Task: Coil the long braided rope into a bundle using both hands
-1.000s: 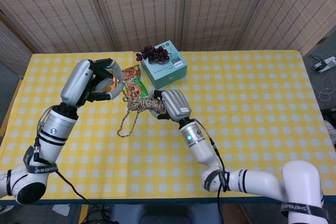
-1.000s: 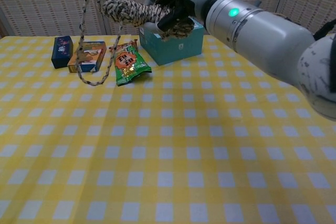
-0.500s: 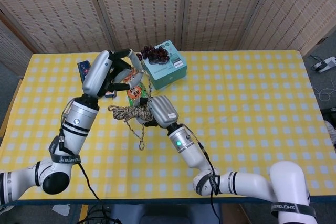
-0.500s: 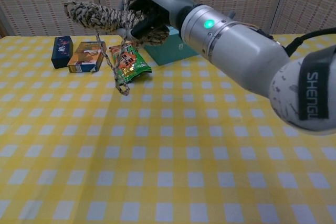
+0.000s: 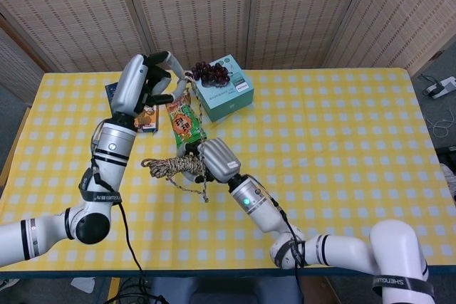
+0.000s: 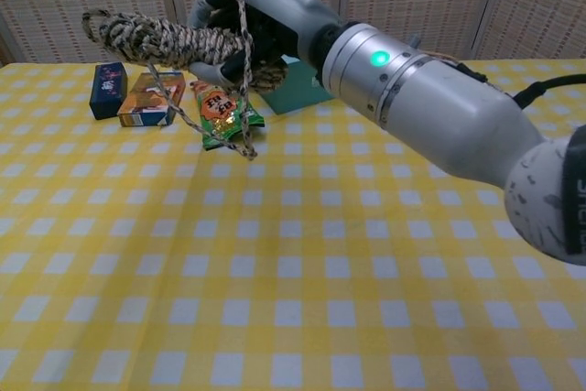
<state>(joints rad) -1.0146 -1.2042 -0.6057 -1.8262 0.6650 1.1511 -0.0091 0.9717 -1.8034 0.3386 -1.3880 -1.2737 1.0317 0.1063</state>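
The braided rope [image 6: 169,40] is up off the table, most of it already wound into a fat bundle whose long axis runs nine to three o'clock in the chest view. The right hand [image 5: 206,161] is clenched round the three o'clock end of that bundle. One loose strand [image 5: 187,120] climbs away toward twelve o'clock, up to the left hand [image 5: 146,83], whose fingers look pinched on its top end. A slack loop [image 6: 236,139] dangles below, at six. I'd say the next wrap turns on that strand: the left hand sits above and beyond the bundle. The snack packet [image 5: 184,121] and teal box [image 5: 226,94] crowd that side; the near tablecloth [image 6: 302,299] offers room.
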